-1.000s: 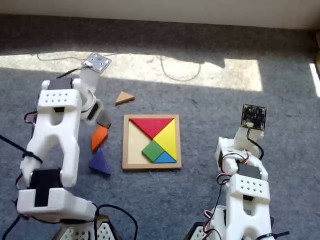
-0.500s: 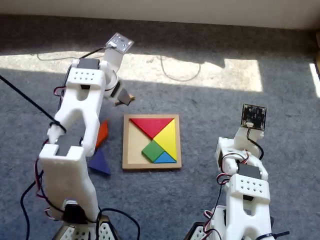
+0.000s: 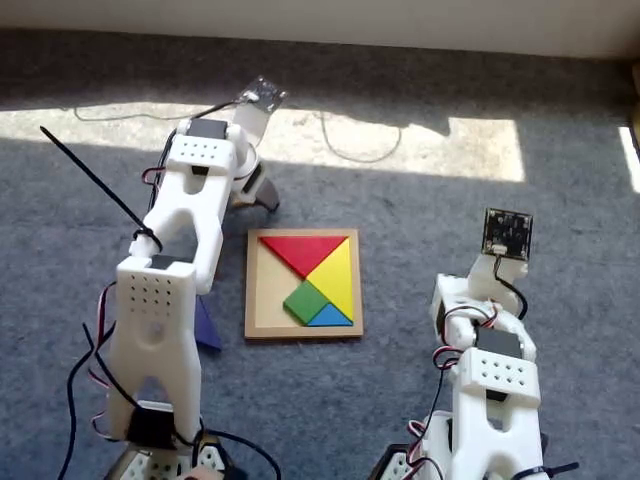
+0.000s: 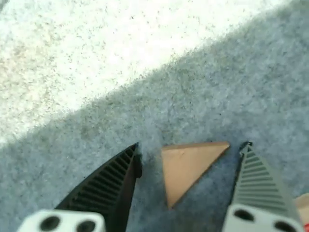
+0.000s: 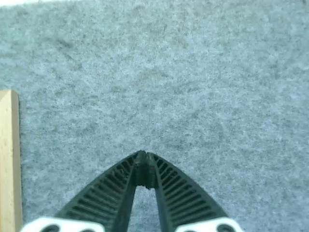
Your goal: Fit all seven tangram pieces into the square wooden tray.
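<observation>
Left gripper (image 4: 191, 145), spread, straddles the tan triangle (image 4: 186, 166) on carpet (image 4: 241, 72); right gripper (image 5: 145, 168) pressed together near tray (image 5: 8, 159).

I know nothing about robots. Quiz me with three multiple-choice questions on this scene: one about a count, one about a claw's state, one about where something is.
1. How many coloured pieces lie in the wooden tray? A) two B) four C) seven
2. How is the right claw? A) shut and empty B) wide open C) gripping a piece
3. Where is the tan triangle? A) in the wooden tray B) on the carpet inside the open left claw C) under the right claw
Answers: 1 B, red triangle, yellow triangle, green square, blue triangle; 2 A, its fingertips meet with nothing between; 3 B, a finger stands on each side of it.
</observation>
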Motion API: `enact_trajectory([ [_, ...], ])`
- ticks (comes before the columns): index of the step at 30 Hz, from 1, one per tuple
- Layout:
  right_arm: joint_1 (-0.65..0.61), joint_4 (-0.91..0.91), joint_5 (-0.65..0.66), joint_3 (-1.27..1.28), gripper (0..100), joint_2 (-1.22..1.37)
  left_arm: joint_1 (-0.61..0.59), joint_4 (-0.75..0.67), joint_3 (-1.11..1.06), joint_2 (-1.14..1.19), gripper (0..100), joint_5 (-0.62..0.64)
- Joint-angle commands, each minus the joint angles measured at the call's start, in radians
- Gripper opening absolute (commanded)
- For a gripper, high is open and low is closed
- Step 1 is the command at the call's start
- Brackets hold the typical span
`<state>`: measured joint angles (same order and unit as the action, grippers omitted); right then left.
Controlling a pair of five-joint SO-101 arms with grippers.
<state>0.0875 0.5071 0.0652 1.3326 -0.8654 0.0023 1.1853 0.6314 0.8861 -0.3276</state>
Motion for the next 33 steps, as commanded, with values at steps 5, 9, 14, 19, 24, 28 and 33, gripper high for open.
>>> enact_trajectory([
  [5, 0.005, -0.025, -0.006, -0.001, 0.6, -0.018, 0.015, -0.008, 0.148, 0.137, 30, 0.002],
  [9, 0.005, -0.025, -0.006, -0.001, 0.6, -0.018, 0.012, 0.020, 0.179, 0.148, 26, 0.002],
  [14, 0.005, -0.025, -0.006, -0.001, 0.6, -0.018, 0.010, 0.147, 0.234, 0.148, 18, 0.000],
  [19, 0.005, -0.025, -0.006, -0.001, 0.6, -0.018, 0.005, 0.336, 0.344, 0.153, 18, 0.000],
  [24, 0.005, -0.025, -0.006, -0.001, 0.6, -0.018, -0.004, 0.489, 0.429, 0.154, 18, 0.000],
  [28, 0.005, -0.025, -0.006, -0.001, 0.6, -0.018, -0.033, 0.537, 0.466, 0.150, 18, 0.000],
  [33, 0.005, -0.025, -0.006, -0.001, 0.6, -0.018, -0.107, 0.551, 0.486, 0.148, 18, 0.000],
])
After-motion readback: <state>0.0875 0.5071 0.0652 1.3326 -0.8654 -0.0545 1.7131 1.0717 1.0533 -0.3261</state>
